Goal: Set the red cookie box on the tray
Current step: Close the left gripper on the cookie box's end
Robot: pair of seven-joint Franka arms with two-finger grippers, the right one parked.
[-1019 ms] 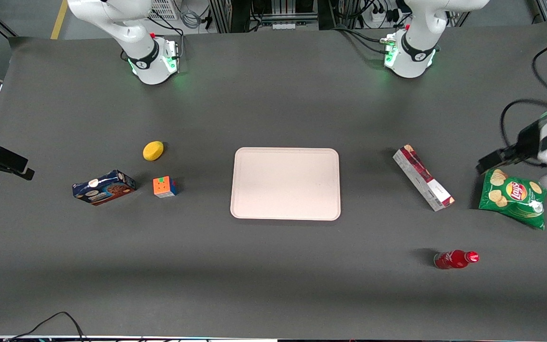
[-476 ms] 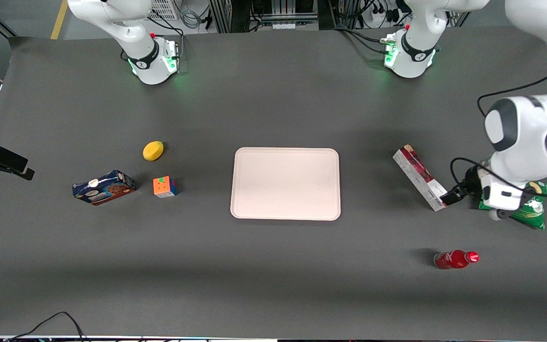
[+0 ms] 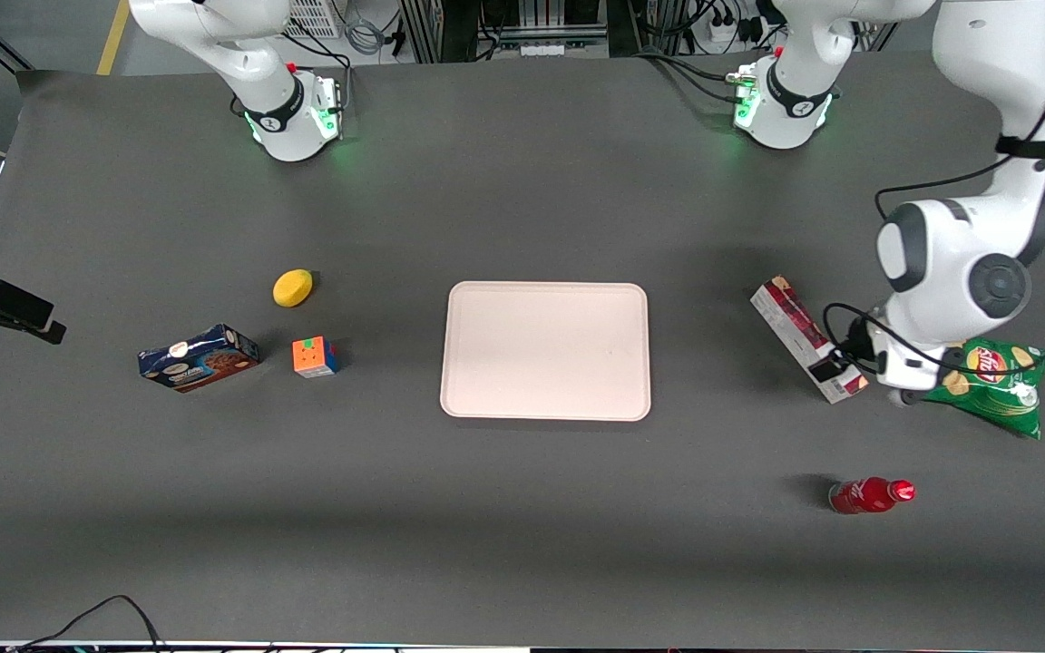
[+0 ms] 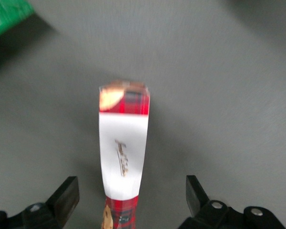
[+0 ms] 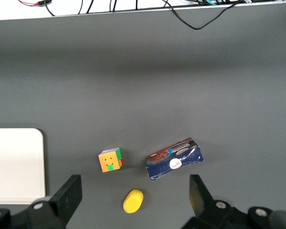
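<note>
Toward the working arm's end of the table, the red cookie box point(image 3: 808, 339) lies flat, well apart from the tray point(image 3: 545, 351). The gripper point(image 4: 132, 200) hovers above the box's white half, fingers spread wide either side without touching, apparently lined up to grasp across its narrow width.

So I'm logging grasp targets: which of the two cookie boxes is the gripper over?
The red cookie box, the long red-and-white carton beside the chips bag. The open gripper straddles it; the blue cookie box lies toward the parked arm's end.
</note>
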